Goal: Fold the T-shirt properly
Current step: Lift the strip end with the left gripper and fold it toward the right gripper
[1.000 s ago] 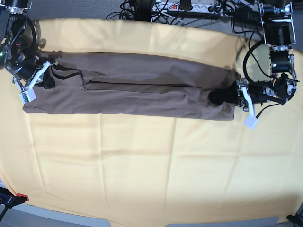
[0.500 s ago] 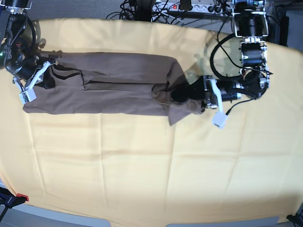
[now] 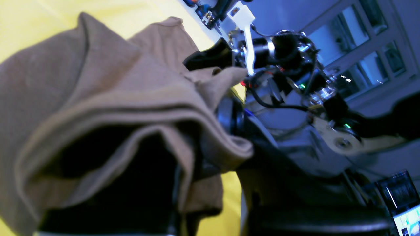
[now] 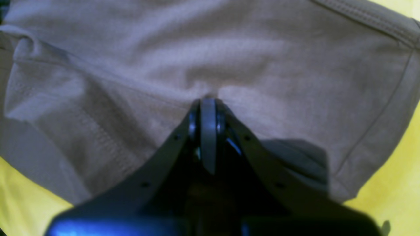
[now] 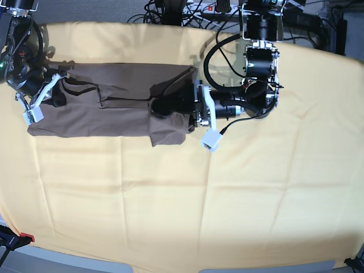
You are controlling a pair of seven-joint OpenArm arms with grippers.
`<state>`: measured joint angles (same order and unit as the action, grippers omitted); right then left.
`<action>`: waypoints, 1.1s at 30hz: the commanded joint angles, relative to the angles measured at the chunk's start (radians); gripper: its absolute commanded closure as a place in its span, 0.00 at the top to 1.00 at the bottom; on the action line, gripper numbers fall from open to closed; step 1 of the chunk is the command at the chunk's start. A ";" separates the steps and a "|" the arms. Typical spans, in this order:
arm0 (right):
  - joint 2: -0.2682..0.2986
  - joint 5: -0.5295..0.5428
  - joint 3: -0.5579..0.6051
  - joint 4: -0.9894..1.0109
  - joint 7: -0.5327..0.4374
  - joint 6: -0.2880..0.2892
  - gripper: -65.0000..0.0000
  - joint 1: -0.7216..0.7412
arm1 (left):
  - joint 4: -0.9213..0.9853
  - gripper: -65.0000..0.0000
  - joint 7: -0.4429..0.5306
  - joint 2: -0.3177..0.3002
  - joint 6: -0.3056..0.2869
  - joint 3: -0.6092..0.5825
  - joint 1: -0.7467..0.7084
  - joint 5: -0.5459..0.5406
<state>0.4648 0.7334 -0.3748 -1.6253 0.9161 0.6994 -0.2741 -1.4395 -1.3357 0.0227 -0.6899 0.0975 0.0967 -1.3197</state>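
Left gripper (image 5: 161, 107): jaws pinching a bunched end of the T-shirt (image 5: 108, 105), several soft taupe layers draped over and around the black fingers; in the left wrist view the folds hang thick, with rolled hem edges, and hide the fingertips. That end is lifted and doubled back over the flat middle of the garment, a loose flap hanging just below the gripper.

Right gripper (image 4: 208, 108): jaws pressed together, tips nipping a small pucker of the same matte knit cotton. Fabric spreads out ahead of the tips and to both sides; a stitched hem runs along the far corner.

Beyond the shirt: pale yellow cloth (image 5: 187, 199), smooth with faint square creases, under everything. Farther back, a tangle of black cables (image 5: 170, 11).
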 commanded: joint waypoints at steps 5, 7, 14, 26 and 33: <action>0.015 -0.001 -0.004 -0.006 0.011 -0.001 0.00 0.005 | -0.013 0.00 0.056 0.047 -0.008 -0.002 0.017 0.067; 0.015 -0.001 -0.004 -0.006 0.011 -0.001 0.00 0.005 | -0.011 0.05 0.056 0.050 -0.008 -0.010 0.016 0.067; 0.015 0.003 -0.004 -0.006 0.011 -0.001 0.11 0.006 | -0.011 0.60 0.079 0.050 -0.008 -0.102 0.011 0.092; 0.015 0.029 -0.004 -0.006 0.015 -0.001 0.18 0.005 | -0.011 0.60 0.072 0.049 -0.008 -0.116 0.014 -0.045; 0.015 0.029 -0.004 -0.006 0.019 -0.001 0.18 0.005 | -0.011 0.60 0.245 0.050 0.014 -0.121 -0.003 0.353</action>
<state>0.4644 0.7597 -0.3748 -1.6245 0.9276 0.6994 -0.2741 -1.4357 -1.1080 0.0631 -0.6712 -0.0208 0.0772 -0.9394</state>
